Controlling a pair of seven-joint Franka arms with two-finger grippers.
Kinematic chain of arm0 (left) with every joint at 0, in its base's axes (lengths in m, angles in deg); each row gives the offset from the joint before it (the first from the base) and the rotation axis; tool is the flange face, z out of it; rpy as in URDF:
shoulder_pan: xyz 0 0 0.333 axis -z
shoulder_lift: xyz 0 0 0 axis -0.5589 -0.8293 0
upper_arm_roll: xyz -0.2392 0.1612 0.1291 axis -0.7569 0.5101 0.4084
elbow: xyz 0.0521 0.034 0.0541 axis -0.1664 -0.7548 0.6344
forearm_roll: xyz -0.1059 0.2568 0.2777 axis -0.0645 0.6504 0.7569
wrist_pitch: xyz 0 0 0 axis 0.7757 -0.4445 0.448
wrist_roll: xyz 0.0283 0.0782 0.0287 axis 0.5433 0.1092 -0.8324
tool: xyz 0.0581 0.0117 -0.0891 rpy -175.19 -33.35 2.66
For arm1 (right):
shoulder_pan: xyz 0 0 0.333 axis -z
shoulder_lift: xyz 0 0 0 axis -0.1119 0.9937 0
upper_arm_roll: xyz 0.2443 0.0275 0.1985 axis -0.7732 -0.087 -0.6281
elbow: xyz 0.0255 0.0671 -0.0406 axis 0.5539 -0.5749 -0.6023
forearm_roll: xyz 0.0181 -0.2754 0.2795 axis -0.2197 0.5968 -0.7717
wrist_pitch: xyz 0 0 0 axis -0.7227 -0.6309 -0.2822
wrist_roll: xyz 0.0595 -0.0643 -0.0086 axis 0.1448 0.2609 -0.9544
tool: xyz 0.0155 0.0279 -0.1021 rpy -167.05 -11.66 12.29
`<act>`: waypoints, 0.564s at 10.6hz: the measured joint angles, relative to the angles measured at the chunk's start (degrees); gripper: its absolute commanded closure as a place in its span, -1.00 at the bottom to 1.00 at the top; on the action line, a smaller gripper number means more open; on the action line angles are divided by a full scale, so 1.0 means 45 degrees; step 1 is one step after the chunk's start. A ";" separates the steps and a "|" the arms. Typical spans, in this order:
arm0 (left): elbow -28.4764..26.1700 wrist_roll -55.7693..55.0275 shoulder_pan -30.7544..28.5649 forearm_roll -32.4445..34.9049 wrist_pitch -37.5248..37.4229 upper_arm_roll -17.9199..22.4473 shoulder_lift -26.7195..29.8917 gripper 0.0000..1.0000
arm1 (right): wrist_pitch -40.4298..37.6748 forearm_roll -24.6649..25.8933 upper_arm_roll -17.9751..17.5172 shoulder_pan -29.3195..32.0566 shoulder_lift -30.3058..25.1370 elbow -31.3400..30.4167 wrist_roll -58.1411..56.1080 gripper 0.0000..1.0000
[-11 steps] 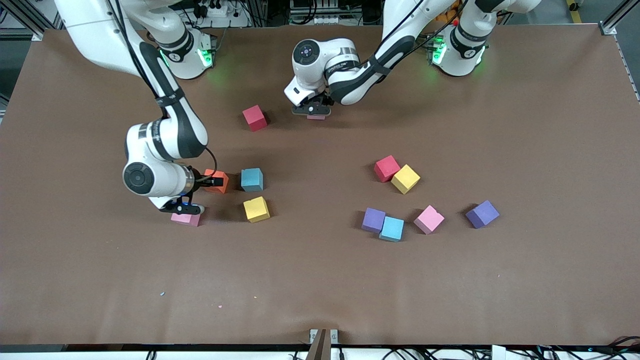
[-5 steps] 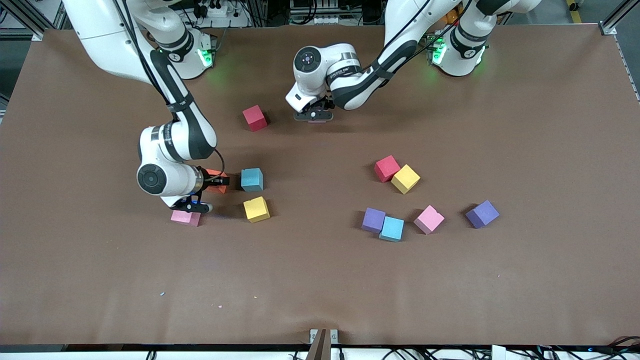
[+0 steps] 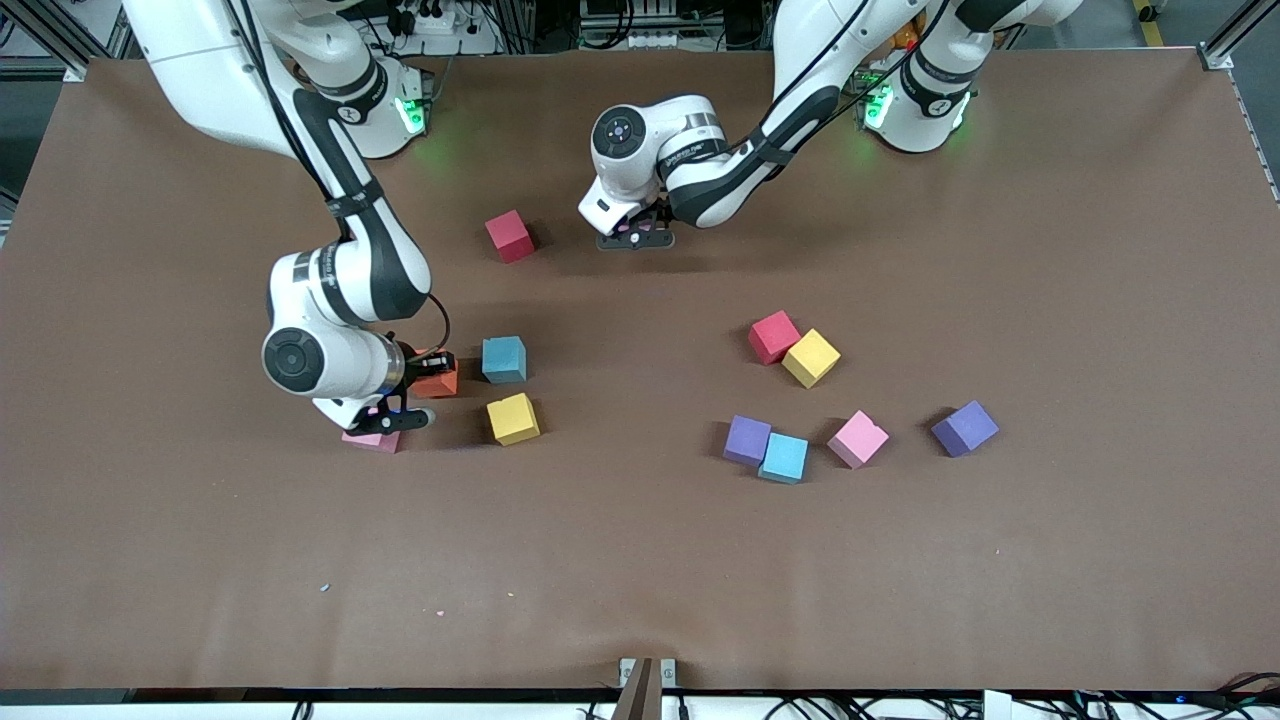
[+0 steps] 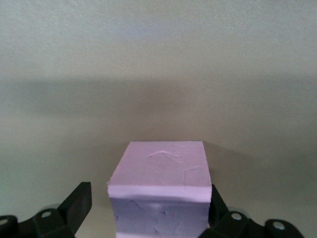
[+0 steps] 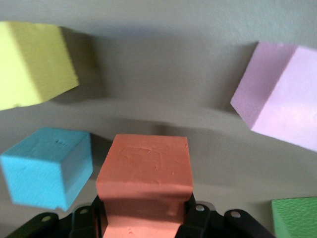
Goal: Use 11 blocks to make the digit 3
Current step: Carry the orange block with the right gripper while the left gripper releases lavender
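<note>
Brown table (image 3: 640,560), scattered cubes. At nine o'clock the right gripper (image 3: 432,374) clamps the orange cube (image 5: 143,168); at twelve the left gripper (image 3: 635,234), fingers apart, straddles a pink cube (image 4: 158,178). They look light, slightly soft: pinch two parallel flat faces.

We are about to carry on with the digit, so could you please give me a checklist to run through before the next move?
1. Right gripper shut on the orange block: ok, fingers press both sides.
2. Left gripper open around the pink block: ok, a gap shows beside one finger.
3. Orange block apart from the light blue block beside it: ok, a narrow gap shows.
4. Orange block lifted off the table: cannot tell.
5. Digit 3 formed: not ok, the blocks lie scattered.
</note>
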 measured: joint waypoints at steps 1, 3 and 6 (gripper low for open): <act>0.0267 0.0000 -0.0002 0.0000 -0.0584 -0.0044 0.0136 -1.00 | -0.0858 -0.0001 0.0019 0.0001 -0.0033 0.0563 -0.0903 0.43; 0.1185 -0.0001 -0.0009 -0.0226 -0.1753 -0.0093 0.0536 -1.00 | -0.1786 0.0005 0.0047 0.0002 -0.0062 0.1399 -0.2625 0.41; 0.2579 -0.0001 -0.0357 -0.0759 -0.3341 -0.0082 0.1097 -1.00 | -0.1910 0.0512 0.0109 0.0004 -0.0060 0.1704 -0.5037 0.40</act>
